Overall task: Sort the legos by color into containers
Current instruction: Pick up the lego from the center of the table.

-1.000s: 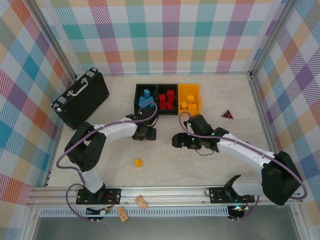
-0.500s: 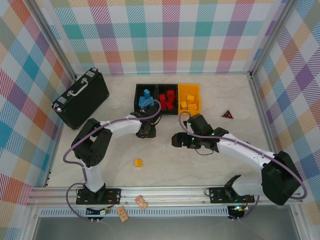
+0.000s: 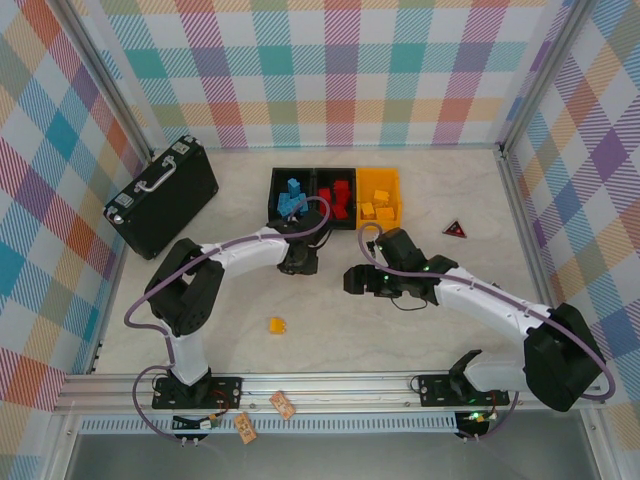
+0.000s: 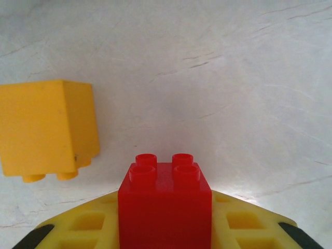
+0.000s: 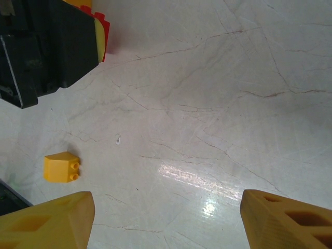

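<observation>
**Late stage of colour sorting: one red brick being carried, two yellow bricks lying loose.**

The left gripper (image 3: 297, 262) is clamping a red brick (image 4: 164, 205) between its fingers, just on the near side of the containers (image 3: 316, 175). The right gripper (image 5: 167, 207) is hovering with its fingers apart and nothing between them, also on the near side of the containers. Blue bricks (image 3: 292, 197), red bricks (image 3: 337, 200) and yellow bricks (image 3: 377, 208) are already lying in separate bins. A loose yellow brick (image 3: 277, 325) is resting on the table (image 3: 450, 180), well apart from the containers, and another is close to the left gripper, so seemingly three placements are remaining.
</observation>
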